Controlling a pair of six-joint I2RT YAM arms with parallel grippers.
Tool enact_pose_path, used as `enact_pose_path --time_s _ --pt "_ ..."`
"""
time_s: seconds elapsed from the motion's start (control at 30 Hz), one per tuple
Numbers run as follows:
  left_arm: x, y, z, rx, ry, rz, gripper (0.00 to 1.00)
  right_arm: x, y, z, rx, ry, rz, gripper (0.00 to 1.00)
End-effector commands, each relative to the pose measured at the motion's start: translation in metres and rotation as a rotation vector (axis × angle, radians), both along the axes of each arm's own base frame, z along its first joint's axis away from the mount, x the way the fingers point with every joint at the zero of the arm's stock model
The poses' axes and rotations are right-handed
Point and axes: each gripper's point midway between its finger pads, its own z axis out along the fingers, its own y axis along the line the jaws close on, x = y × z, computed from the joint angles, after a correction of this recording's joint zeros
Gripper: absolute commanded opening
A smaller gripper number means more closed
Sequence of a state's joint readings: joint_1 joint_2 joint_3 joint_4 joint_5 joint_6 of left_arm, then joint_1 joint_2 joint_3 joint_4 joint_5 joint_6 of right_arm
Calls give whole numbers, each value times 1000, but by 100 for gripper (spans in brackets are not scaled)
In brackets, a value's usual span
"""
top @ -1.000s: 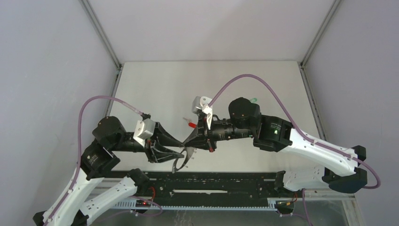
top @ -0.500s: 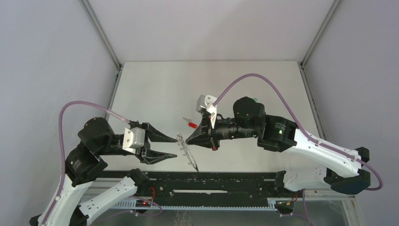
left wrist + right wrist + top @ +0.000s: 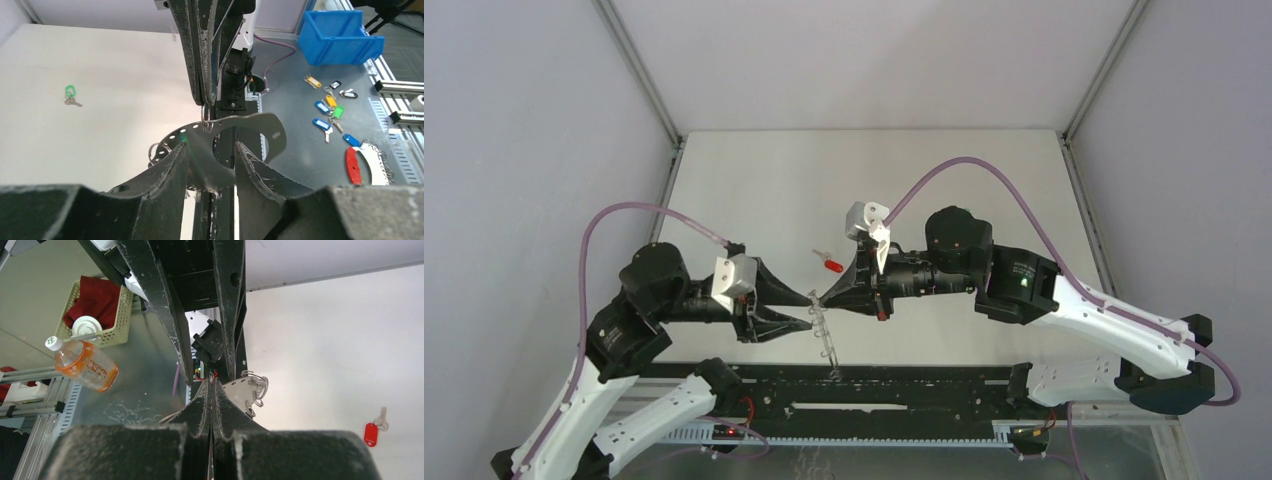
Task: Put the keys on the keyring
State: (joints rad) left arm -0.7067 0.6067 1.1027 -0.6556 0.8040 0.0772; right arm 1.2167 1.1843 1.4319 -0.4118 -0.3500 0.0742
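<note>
Keyring [image 3: 252, 127]: held up over the near edge of the tabletop [image 3: 764, 190] between both arms, pinched by its small metal ring in the tightly closed right end effector [image 3: 206, 102], long axis hanging from there toward the bases. Looks like a curved grey metal plate with punched holes and spare rings. Straddled by the left end effector [image 3: 211, 150], jaws half apart; contact cannot be told. Red key [image 3: 832, 264] lying just beyond, green key [image 3: 70, 93] well apart; probably the left arm's fetch.
</note>
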Motion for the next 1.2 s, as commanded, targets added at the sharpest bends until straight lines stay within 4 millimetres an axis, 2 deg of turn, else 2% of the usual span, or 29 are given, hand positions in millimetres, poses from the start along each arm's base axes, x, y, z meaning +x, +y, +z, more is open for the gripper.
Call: enact_pose_path --time_s 0.0,0.2,0.37,0.47,0.63,0.83,1.07,1.1,1.17 --pt "-4 -9 1 -18 54 -60 44 -3 0 23 89 -26 20 0" --pt "-4 -13 6 -39 68 -71 43 -4 5 22 95 -23 35 0" --pt "-7 -14 8 -43 70 -94 35 -4 7 21 99 -20 39 0" --pt "-10 -14 7 -42 76 -112 29 -4 8 22 106 -18 39 0" --pt "-11 -14 5 -39 73 -118 13 -5 9 21 111 -11 43 0" --pt "-12 -13 5 -34 71 -126 1 -7 12 19 110 -3 55 0" --pt "-13 -11 2 -18 35 -131 0 -9 11 16 97 14 64 0" --pt "-13 -10 3 -21 26 -127 0 -9 10 16 95 24 66 2" --pt "-12 -10 4 -26 8 -120 0 -9 6 18 100 45 73 13"
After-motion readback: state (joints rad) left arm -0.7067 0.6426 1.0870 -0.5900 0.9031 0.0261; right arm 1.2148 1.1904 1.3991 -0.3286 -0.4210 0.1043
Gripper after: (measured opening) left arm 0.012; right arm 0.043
